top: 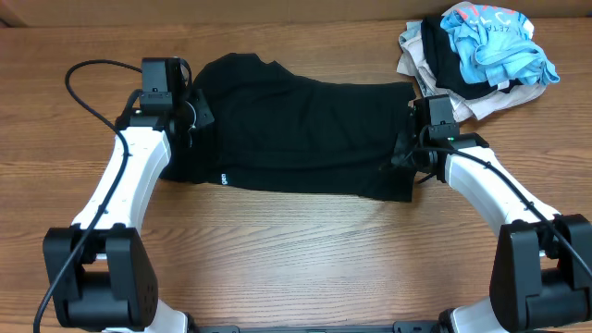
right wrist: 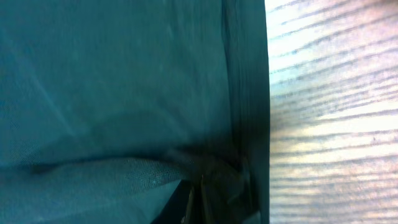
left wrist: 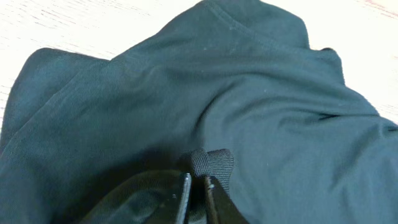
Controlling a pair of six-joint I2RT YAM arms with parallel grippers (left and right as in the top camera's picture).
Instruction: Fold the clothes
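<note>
The black T-shirt (top: 296, 129) lies spread across the middle of the table, with small white lettering near its front left edge. My left gripper (top: 190, 116) is at its left end, shut on a pinch of the black fabric (left wrist: 208, 163). My right gripper (top: 407, 153) is at the shirt's right edge, shut on a fold of the fabric (right wrist: 205, 177) beside the hem. The fingers are mostly hidden by cloth in the overhead view.
A pile of other clothes (top: 481, 55) sits at the back right: a light-blue garment on top, black and cream ones under it. Wooden table (top: 305, 250) shows in front of the shirt. A black cable loops at the left (top: 79, 79).
</note>
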